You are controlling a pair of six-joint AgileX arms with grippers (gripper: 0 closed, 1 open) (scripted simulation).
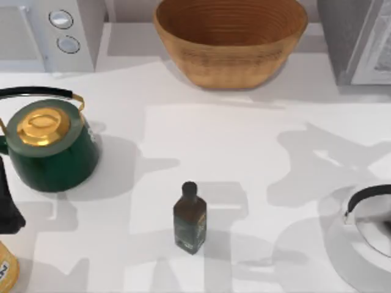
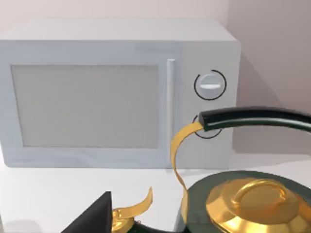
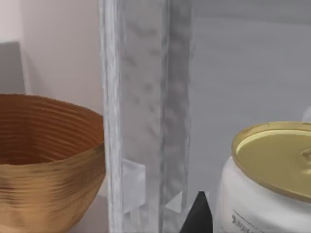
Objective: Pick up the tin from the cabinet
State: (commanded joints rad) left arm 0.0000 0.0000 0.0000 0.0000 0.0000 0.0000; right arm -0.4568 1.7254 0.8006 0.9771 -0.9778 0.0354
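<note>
The tin (image 3: pixel 272 179) — white body, gold lid — stands inside the cabinet (image 3: pixel 146 111), just past its marbled door edge, close before the right gripper (image 3: pixel 198 216); whether that gripper is released or clenched, I cannot tell. A wooden bowl (image 1: pixel 231 39) sits beside the cabinet on the counter (image 1: pixel 244 152).

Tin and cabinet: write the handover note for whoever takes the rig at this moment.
Right hand: close by the tin, which stands inside the cabinet; the right wrist view shows one dark fingertip beside it, grip not readable.
Left hand: at the table's left by the green kettle.
Done: approach to the tin.
Left: grasp the tin, lift it out.
</note>
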